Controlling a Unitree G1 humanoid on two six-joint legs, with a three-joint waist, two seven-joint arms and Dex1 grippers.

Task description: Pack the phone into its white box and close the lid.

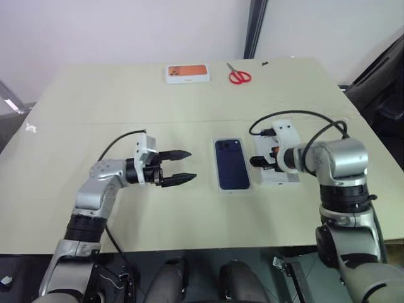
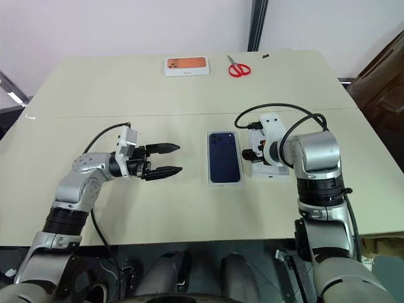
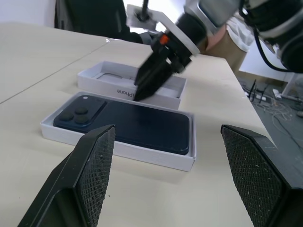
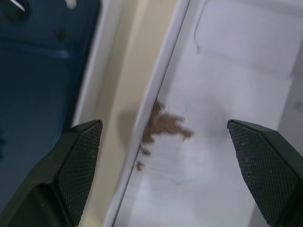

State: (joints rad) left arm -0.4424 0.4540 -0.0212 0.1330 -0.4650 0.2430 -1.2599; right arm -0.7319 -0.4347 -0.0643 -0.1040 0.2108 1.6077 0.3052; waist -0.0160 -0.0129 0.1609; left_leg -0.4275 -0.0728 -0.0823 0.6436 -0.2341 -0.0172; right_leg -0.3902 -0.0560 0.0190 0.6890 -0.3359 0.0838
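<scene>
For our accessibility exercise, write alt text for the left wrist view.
A dark navy phone lies camera side up in a shallow white box on a beige table. The right hand hangs over an open white lid behind it, with the left hand's fingers spread in the foreground.

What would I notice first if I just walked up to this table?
Probably the dark blue phone lying in its white box mid-table, between two robot arms. The right claw hangs open over the upturned lid beside it, the left claw open on the other side. Red scissors sit at the far edge.
</scene>
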